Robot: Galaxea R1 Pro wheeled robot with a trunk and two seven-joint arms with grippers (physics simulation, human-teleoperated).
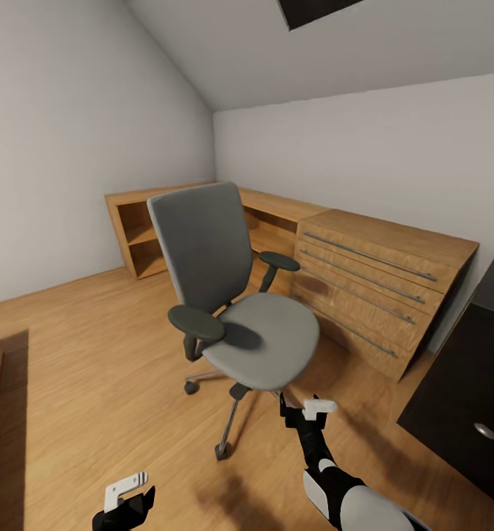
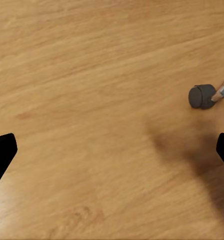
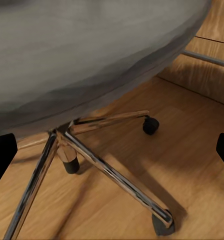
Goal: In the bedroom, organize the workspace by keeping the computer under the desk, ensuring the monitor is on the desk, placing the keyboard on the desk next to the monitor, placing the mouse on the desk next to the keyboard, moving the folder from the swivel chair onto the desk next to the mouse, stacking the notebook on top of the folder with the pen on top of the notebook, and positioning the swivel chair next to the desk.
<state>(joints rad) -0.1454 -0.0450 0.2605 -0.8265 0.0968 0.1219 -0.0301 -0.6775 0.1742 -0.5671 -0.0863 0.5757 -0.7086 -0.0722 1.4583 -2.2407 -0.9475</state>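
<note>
A wooden floor [image 1: 92, 354] carried the grey swivel chair with chrome star base [image 1: 232, 295], its seat bare. The right gripper [image 1: 306, 413] hovered by the seat, fingers apart. The left gripper [image 1: 125, 495] hung low, fingers apart too.

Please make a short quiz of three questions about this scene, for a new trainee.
1. True or false: a blue folder lies on the swivel chair seat.
2. What stands behind the chair: A) wooden drawer chest, B) bed, C) fridge?
3. In the left wrist view, the left gripper looks down at the floor and one chair ____.

Key: 1 false, the grey seat is bare. 2 A. 3 castor. Both the left gripper and the right gripper have open jaws holding nothing.
</note>
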